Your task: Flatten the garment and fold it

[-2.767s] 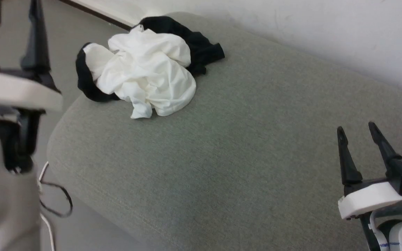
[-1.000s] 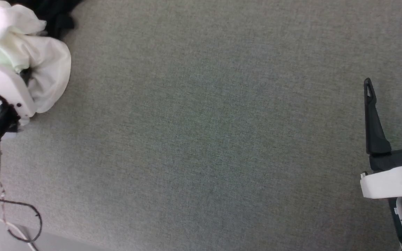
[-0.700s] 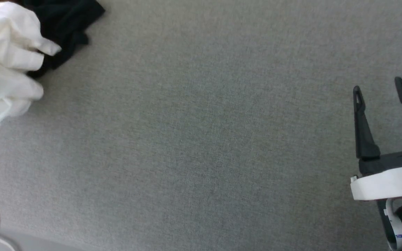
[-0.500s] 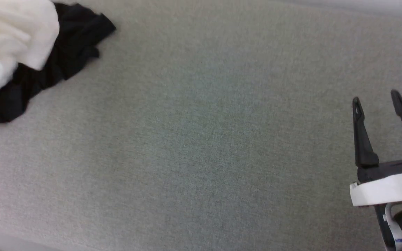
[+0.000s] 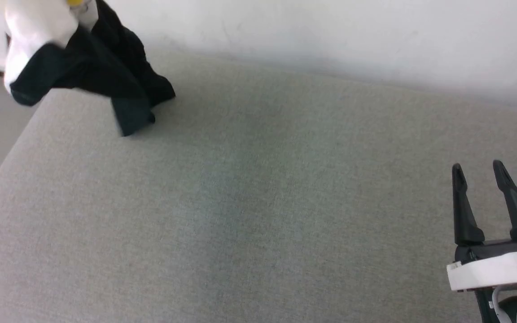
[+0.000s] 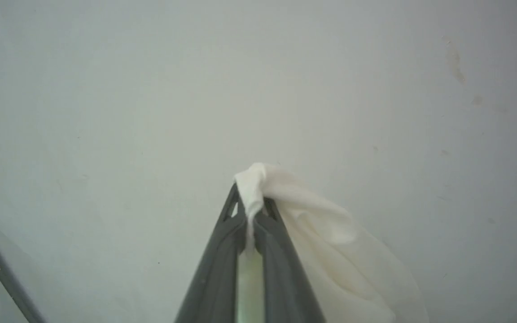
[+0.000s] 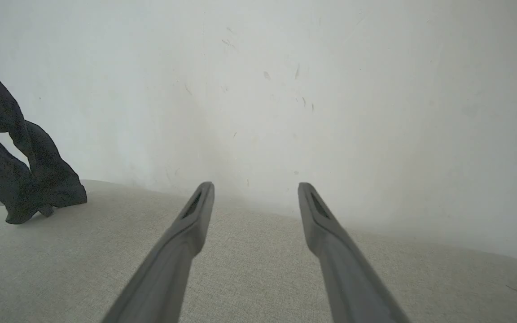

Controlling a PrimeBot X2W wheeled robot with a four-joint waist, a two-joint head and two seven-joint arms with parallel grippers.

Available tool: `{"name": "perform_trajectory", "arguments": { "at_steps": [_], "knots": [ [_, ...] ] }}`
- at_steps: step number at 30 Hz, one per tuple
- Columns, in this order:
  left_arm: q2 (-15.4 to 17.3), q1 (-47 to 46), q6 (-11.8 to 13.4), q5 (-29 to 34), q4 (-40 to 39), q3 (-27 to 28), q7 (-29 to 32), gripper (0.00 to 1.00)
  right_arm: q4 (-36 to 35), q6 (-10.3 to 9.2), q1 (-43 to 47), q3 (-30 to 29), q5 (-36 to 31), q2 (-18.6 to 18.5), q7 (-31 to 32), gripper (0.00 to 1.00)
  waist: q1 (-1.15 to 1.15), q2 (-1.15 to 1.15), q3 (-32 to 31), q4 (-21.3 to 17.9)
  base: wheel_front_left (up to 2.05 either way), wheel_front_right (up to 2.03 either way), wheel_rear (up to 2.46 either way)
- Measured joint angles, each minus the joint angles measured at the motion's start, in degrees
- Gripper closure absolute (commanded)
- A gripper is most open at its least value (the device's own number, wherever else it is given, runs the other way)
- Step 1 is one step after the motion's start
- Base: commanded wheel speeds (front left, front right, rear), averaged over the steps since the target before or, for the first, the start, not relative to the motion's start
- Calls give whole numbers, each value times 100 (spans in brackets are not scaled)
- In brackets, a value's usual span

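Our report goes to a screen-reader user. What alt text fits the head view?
A white-and-black T-shirt hangs bunched at the upper left, its black part draping onto a grey-green cushion. The right gripper sits at lower right above the cushion, jaws open and empty; a white wall stands behind.

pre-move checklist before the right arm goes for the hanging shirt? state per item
1. Grip: left tool shut on the garment, white cloth pinched in it: ok.
2. Lift: the garment's black lower end touches the cushion: not ok.
3. Free arm: right tool open, holding nothing: ok.
4. Reach: right tool far across the cushion from the garment: not ok.
5. Second grasp spot: cloth bunched and blurred, no hem or corner picked out: cannot tell.
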Motion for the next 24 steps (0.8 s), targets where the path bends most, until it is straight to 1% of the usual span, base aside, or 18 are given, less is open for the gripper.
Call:
{"name": "perform_trajectory", "arguments": {
  "at_steps": [2,4,8,11,15,19,24],
  "knots": [
    [-240,-298,56,-2,-127,-37,27,100,77,0,25,-57,53,1,-62,0,0,0,-137,-45,0,0,0],
    [-498,-597,59,-19,-211,-79,71,100,125,0,60,-108,92,1,-112,0,0,0,-242,-119,0,0,0],
    [-1118,-1053,130,-155,-290,-185,85,100,199,0,135,-191,140,0,-174,0,1,0,-361,-321,0,0,0],
    [-1543,-1235,130,-247,-272,-303,111,100,221,0,136,-203,166,-1,-208,0,1,0,-418,-478,0,0,0],
    [-1975,-1332,130,-431,-199,-424,176,100,241,0,132,-212,209,1,-263,0,2,0,-468,-693,0,0,0],
    [-2240,-1257,130,-584,-237,-560,271,100,229,0,125,-307,224,0,-310,0,2,0,-488,-927,0,0,0],
    [-2343,-754,126,-673,-379,-746,339,100,127,0,126,-480,220,-1,-293,0,2,0,-453,-1206,0,0,0]
  ]
}}
